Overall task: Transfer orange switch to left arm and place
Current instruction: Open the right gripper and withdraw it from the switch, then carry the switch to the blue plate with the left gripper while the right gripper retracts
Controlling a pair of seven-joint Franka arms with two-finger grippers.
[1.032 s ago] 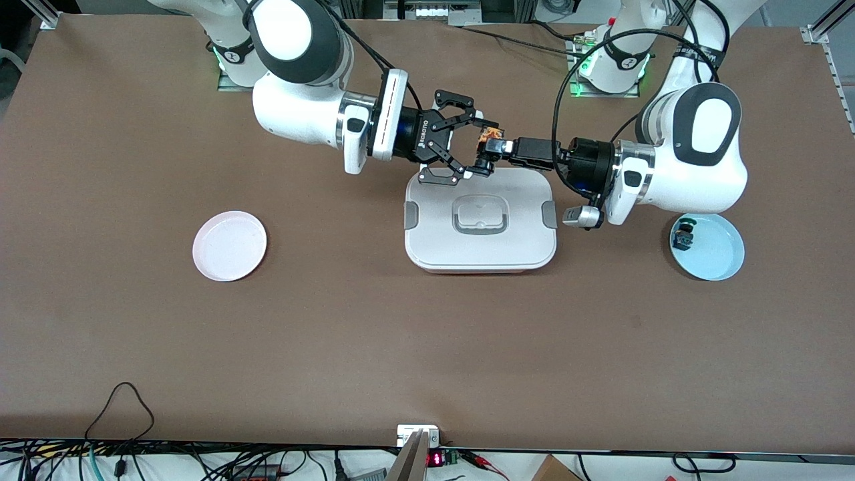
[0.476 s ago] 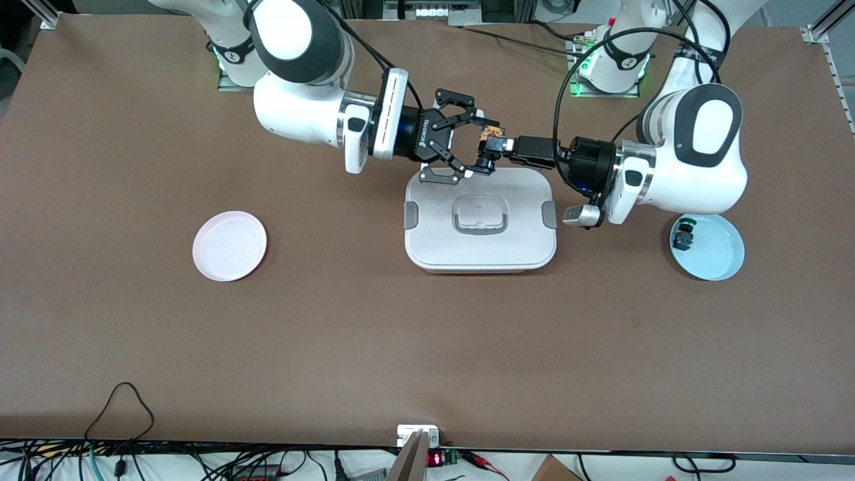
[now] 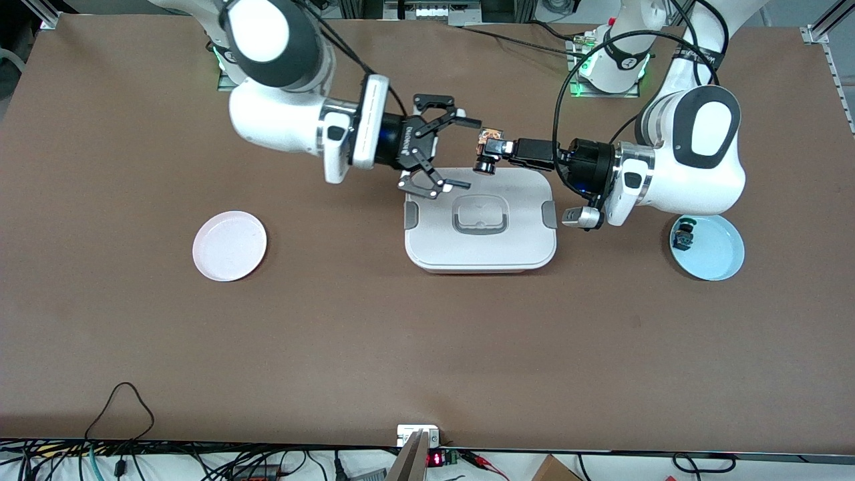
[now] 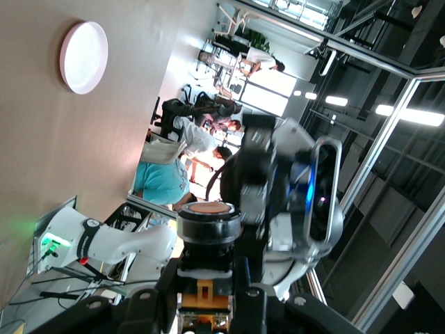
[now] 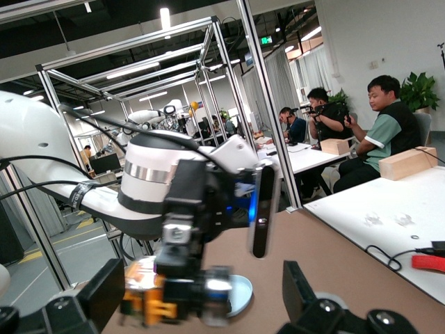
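Note:
The orange switch (image 3: 485, 159) is held in the air over the edge of the white box (image 3: 481, 247) nearest the robot bases. My left gripper (image 3: 497, 143) is shut on it. In the left wrist view the switch (image 4: 208, 229) sits between the fingers (image 4: 250, 306), with its round orange cap pointing away. My right gripper (image 3: 469, 153) is open and empty, with its fingertips just short of the switch, toward the right arm's end of the table. In the right wrist view the switch (image 5: 182, 298) is blurred, between and ahead of the spread fingers (image 5: 300, 292).
A pink plate (image 3: 229, 245) lies toward the right arm's end of the table. A blue plate (image 3: 715, 250) holding a green-capped switch (image 3: 682, 236) lies toward the left arm's end. The box stands in the middle, under both grippers.
My right arm has drawn back toward its own end of the table. Its open jaws, which stood around the switch, now stand just short of it. The left gripper has kept still with the switch.

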